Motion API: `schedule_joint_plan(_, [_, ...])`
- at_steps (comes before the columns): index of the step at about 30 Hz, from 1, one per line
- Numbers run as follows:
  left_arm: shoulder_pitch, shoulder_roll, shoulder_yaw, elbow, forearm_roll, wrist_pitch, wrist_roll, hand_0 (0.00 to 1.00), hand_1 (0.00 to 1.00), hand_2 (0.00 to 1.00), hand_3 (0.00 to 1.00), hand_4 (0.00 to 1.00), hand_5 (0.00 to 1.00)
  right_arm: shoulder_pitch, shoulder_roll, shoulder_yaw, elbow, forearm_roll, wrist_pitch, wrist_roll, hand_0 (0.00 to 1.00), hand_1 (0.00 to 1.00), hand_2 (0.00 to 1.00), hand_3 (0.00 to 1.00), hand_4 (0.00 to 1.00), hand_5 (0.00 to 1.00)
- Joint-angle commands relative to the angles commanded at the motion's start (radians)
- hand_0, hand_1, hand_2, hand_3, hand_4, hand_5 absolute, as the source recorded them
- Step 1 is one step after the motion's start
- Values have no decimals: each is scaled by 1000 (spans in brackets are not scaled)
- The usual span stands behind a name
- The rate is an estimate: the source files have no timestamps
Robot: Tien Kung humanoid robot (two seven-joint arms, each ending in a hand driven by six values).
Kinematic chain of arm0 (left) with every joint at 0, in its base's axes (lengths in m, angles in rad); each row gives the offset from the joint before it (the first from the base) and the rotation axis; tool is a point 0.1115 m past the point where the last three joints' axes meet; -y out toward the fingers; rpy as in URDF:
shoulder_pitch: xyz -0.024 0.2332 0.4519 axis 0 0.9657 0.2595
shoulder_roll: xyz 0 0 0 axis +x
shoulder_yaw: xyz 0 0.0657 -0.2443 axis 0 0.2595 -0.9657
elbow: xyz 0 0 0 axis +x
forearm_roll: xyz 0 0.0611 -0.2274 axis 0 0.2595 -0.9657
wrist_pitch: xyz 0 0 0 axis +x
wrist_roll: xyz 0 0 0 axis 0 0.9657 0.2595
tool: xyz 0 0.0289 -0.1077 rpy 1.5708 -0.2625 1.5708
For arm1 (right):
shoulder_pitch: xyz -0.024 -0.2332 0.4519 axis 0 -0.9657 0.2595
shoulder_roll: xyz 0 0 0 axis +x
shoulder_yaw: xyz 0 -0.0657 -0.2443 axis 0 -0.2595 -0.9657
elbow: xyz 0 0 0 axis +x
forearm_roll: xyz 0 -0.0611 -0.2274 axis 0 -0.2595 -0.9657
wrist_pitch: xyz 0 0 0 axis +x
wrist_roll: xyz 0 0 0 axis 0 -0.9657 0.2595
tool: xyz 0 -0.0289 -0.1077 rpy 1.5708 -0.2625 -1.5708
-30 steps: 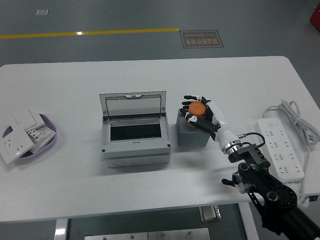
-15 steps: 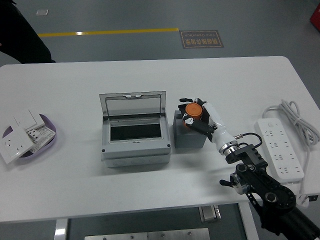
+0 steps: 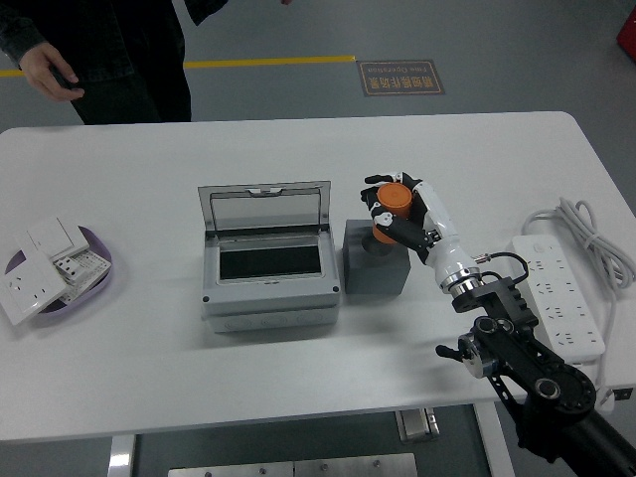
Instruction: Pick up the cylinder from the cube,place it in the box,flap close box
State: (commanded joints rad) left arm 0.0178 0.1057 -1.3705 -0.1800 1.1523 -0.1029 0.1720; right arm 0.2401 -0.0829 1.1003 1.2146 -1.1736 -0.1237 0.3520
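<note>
The orange cylinder (image 3: 394,206) is sitting inside the curled fingers (image 3: 383,221) of the right hand (image 3: 402,214), above the far right part of the grey cube (image 3: 375,269); whether it is touching the cube's top cannot be told. The cube is standing near the table's (image 3: 298,348) middle, just right of the grey box (image 3: 268,258), whose lid is standing open. A power strip (image 3: 556,296) is lying by the right edge, a tray of switch plates (image 3: 55,270) by the left. A person (image 3: 99,50) is standing beyond the far left corner.
</note>
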Motion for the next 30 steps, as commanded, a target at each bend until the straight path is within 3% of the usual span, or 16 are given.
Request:
schedule_joint_plan(4, [2, -2, -4, 0, 3, -1, 1, 637, 673, 662, 708, 759, 311, -21, -21, -19, 83, -26, -17, -28, 555, 512, 449, 368, 182, 2])
schedule_joint_plan(11, [3, -4, -8, 0, 8, -1, 2, 637, 673, 662, 707, 760, 312, -5, -33, -140, 249, -158, -42, -117, 539, 500, 437, 359, 179, 2])
schedule_joint_plan(12, [3, -4, -7, 0, 7, -1, 2, 637, 673, 662, 708, 760, 312, 4, -30, -158, 266, -180, -42, -132, 346, 384, 395, 337, 131, 2])
schedule_joint_plan(14, [1, -4, -6, 0, 7, -1, 1, 637, 673, 662, 708, 760, 312, 23, -24, -196, 282, -227, -40, -159, 346, 384, 395, 337, 131, 2])
schedule_joint_plan(17, [-2, -3, -3, 0, 3, 0, 0, 637, 673, 662, 708, 760, 312, 71, -14, -260, 275, -283, -30, -180, 346, 384, 395, 337, 131, 2])
schedule_joint_plan(18, [-2, -3, -4, 0, 4, 0, 1, 637, 673, 663, 708, 760, 313, 85, -10, -277, 271, -293, -28, -184, 259, 316, 379, 321, 71, 2])
schedule_joint_plan(23, [0, 2, -11, 0, 15, 0, 5, 637, 673, 663, 708, 760, 313, 182, 22, -365, 226, -377, -6, -239, 259, 316, 379, 321, 71, 2])
schedule_joint_plan(30, [-3, 6, -9, 0, 15, 1, 7, 637, 673, 663, 707, 760, 313, 282, 61, -414, 129, -557, 91, -391, 232, 313, 383, 324, 78, 2])
